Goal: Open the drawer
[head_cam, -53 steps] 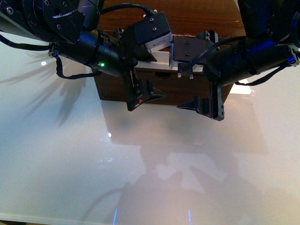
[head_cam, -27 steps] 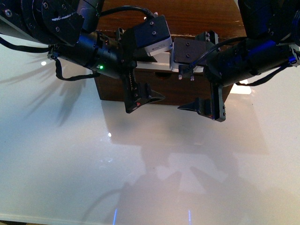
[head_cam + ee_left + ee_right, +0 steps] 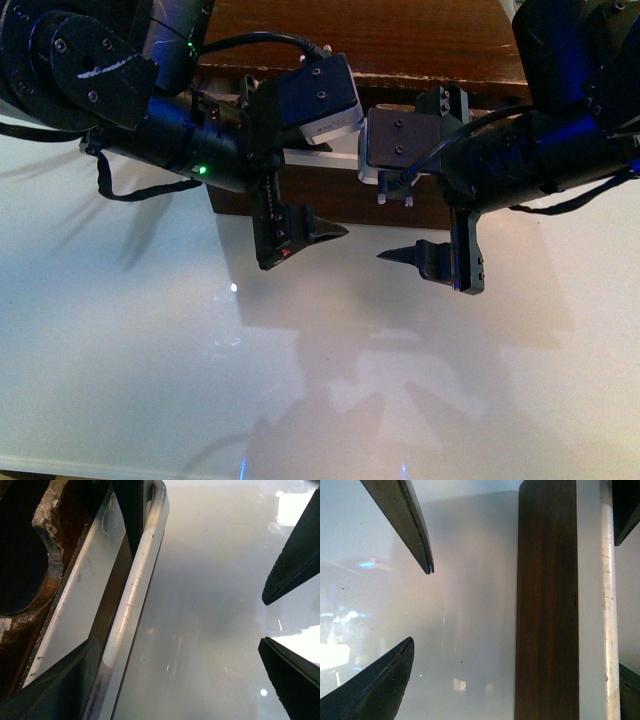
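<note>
The drawer (image 3: 350, 205) is the dark-brown front low in the wooden cabinet, mostly hidden behind both arms. In the left wrist view its glue-smeared notched edge (image 3: 47, 555) and white bar handle (image 3: 132, 600) run close by one finger (image 3: 60, 680). My left gripper (image 3: 179, 642) is open with the white bar handle between its tips. My right gripper (image 3: 515, 652) is also open. The dark drawer front (image 3: 547, 605) and the handle (image 3: 609, 605) lie across its gap. Seen from the front, a left finger (image 3: 285, 235) and a right finger (image 3: 455, 255) hang just before the drawer.
The brown cabinet top (image 3: 400, 40) fills the far edge. A glossy white table (image 3: 300, 380) stretches from the cabinet to me, with arm shadows on it. A black cable (image 3: 110, 185) loops under the left arm.
Both grippers have come a little nearer to me and lower in the front view, still open. The white strip at the drawer shows less behind the arms.
</note>
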Robot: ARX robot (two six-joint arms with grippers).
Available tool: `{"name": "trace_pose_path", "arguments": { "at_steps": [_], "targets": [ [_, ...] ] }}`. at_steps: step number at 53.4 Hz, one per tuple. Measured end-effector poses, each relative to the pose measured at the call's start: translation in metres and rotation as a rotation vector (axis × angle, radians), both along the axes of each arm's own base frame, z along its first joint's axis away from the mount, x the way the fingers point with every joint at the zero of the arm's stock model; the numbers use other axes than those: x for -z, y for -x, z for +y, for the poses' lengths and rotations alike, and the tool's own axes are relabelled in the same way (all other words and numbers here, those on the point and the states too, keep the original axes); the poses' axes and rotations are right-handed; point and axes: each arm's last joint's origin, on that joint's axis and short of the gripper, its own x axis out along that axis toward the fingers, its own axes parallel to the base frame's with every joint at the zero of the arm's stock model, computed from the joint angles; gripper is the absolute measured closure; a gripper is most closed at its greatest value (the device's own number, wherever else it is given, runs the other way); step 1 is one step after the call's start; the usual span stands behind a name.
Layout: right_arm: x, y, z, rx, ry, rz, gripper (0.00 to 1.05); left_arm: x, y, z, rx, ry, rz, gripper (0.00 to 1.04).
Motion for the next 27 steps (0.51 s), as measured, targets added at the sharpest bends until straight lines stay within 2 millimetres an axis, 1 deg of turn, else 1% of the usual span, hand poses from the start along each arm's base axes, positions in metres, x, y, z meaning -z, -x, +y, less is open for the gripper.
{"name": "trace_pose_path", "arguments": {
  "at_steps": [27],
  "targets": [
    [0.001, 0.029, 0.005, -0.007, 0.013, 0.039, 0.09, 0.002, 0.029, 0.007, 0.02, 0.015, 0.033, 0.08]
  ]
}}
